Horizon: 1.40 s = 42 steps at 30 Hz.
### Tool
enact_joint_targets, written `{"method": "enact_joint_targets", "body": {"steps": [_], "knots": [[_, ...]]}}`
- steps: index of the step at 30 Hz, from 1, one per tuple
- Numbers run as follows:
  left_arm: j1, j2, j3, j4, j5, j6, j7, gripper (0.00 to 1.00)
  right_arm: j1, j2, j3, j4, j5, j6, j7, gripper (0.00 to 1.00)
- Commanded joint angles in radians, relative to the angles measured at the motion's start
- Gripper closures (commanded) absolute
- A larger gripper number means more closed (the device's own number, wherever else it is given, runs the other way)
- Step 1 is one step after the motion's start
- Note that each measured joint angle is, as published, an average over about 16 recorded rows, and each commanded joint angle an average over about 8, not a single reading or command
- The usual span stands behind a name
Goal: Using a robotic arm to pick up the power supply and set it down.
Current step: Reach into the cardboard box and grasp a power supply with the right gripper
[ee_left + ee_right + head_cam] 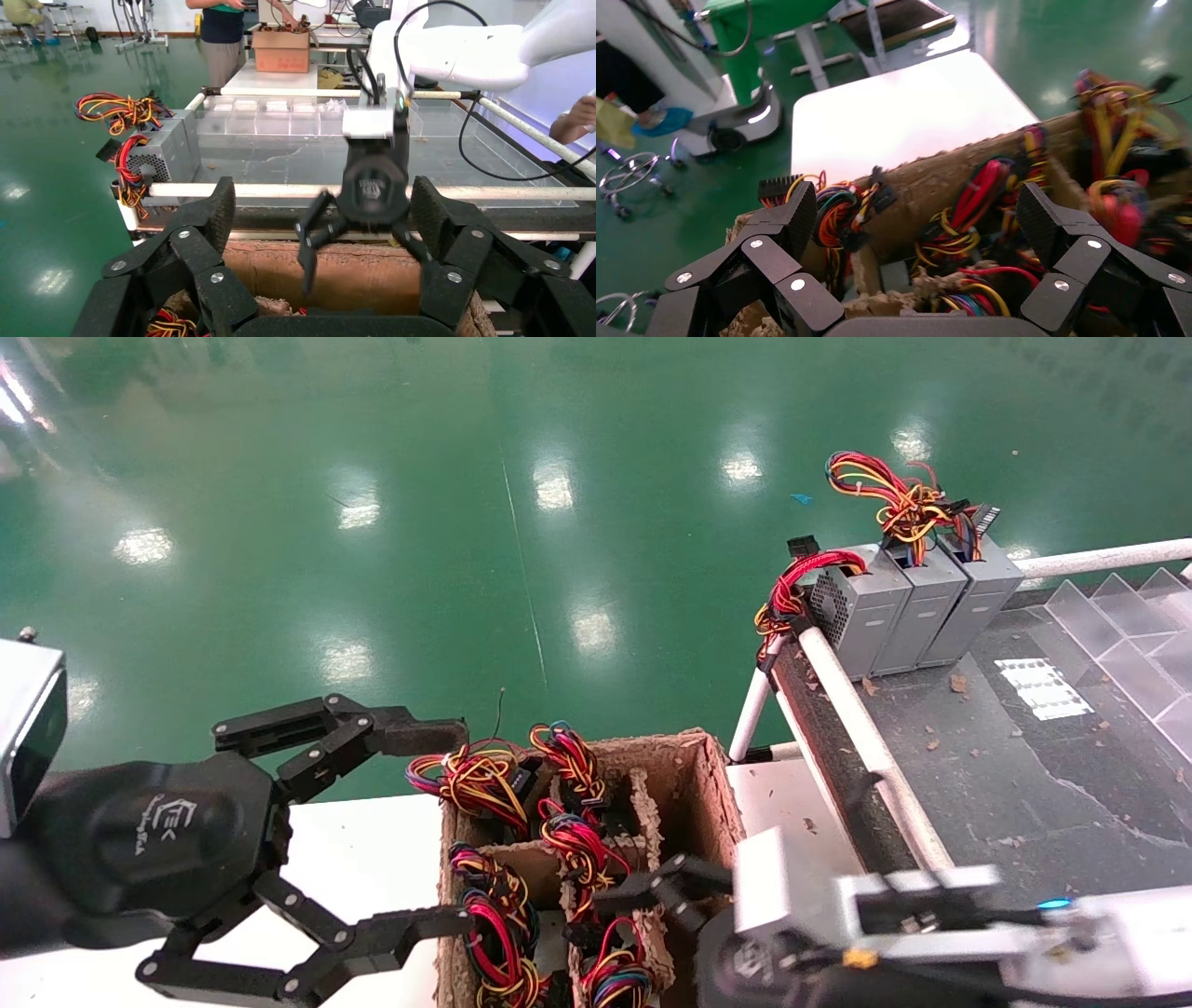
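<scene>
A cardboard box (712, 784) of power supplies (577, 845) sits near centre; three more (917, 603) stand (side by side) on the worktop (1006, 766) at far right.

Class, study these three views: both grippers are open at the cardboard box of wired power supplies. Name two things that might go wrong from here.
1. The right gripper hangs open over tangled wire bundles in the cardboard box; a finger might snag wires rather than grip a power supply.
2. The left gripper is open at the box's opposite side, facing the right one, so the arms might collide.
</scene>
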Motion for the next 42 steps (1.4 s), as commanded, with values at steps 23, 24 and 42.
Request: {"method": "enact_joint_targets", "body": {"steps": [23, 24, 42], "knots": [[0.0, 0.0, 0.001, 0.0, -0.001, 0.0, 0.0, 0.0, -0.04, -0.157, -0.118, 0.009, -0.141, 0.07, 0.045, 1.0], [0.0, 0.0, 0.001, 0.0, -0.001, 0.0, 0.0, 0.0, -0.041, -0.157, -0.118, 0.009, -0.141, 0.069, 0.046, 1.0], [0.0, -0.001, 0.001, 0.0, -0.001, -0.001, 0.001, 0.0, -0.066, -0.143, -0.115, 0.004, -0.129, 0.068, 0.04, 1.0]]}}
